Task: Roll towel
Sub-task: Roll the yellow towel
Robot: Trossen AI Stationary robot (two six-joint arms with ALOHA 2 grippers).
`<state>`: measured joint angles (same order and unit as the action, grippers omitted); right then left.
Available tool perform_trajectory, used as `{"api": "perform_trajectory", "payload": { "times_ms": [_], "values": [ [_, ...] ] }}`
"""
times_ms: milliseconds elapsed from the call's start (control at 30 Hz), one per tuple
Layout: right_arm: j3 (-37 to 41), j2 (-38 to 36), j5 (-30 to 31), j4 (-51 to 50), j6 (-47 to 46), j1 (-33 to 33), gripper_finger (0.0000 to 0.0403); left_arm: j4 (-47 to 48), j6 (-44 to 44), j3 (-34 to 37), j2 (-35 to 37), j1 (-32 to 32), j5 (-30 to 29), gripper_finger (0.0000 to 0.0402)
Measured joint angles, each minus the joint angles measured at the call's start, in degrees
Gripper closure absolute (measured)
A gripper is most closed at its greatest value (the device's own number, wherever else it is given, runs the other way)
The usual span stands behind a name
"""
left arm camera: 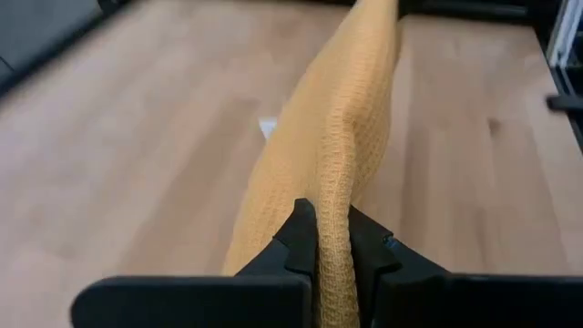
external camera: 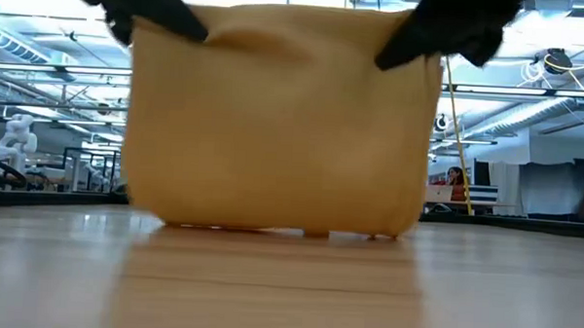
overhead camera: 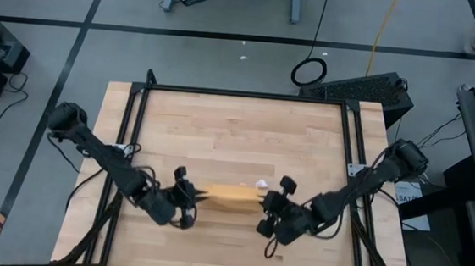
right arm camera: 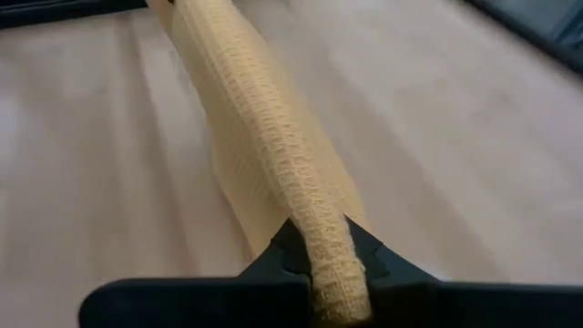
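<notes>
Left gripper (left arm camera: 332,241) and right gripper (right arm camera: 332,251) are each pinching the towel (overhead camera: 231,198)'s top corners; I'm finding it light, limp, sagging between them.

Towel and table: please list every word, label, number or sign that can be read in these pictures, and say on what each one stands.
No text can be read in any view.
Towel: its small white tag is too small to show any print.
Table: bare wood, no marking.
White sheet by the table's right edge: it seems to bear print, but too blurred to read.
</notes>
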<state>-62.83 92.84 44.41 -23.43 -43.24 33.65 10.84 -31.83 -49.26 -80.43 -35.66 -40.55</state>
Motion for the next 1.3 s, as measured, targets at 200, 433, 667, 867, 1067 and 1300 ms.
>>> {"api": "perform_trajectory", "payload": {
  "times_ms": [200, 433, 667, 867, 1067, 1300],
  "values": [
    [0.0, 6.5, -4.3, 6.1, -8.8, 3.0, 0.0402, -1.1, -14.4, 0.0, -7.0, -5.1, 2.5, 0.038],
    [0.0, 10.3, -19.2, 15.6, -8.7, 1.8, 0.0401, -1.5, -28.6, 0.0, -12.1, -9.3, 5.9, 0.037],
    [0.0, 10.1, -24.8, 18.7, -5.1, 1.3, 0.0401, -3.7, -27.7, 0.0, -11.1, -10.5, 11.5, 0.0367],
    [5.4, 12.7, -23.5, 29.3, -10.7, 1.3, 0.0401, -2.3, -29.0, 0.0, -11.2, -8.6, 15.8, 0.0366],
    [11.7, 14.4, -23.3, 39.7, -13.2, 1.1, 0.0401, -1.3, -29.4, 0.0, -11.2, -4.9, 18.3, 0.0365],
    [13.0, 14.6, -22.9, 39.7, -12.9, 0.4, 0.0401, -0.1, -29.4, 0.1, -11.3, -1.4, 21.6, 0.0364]
  ]
}}
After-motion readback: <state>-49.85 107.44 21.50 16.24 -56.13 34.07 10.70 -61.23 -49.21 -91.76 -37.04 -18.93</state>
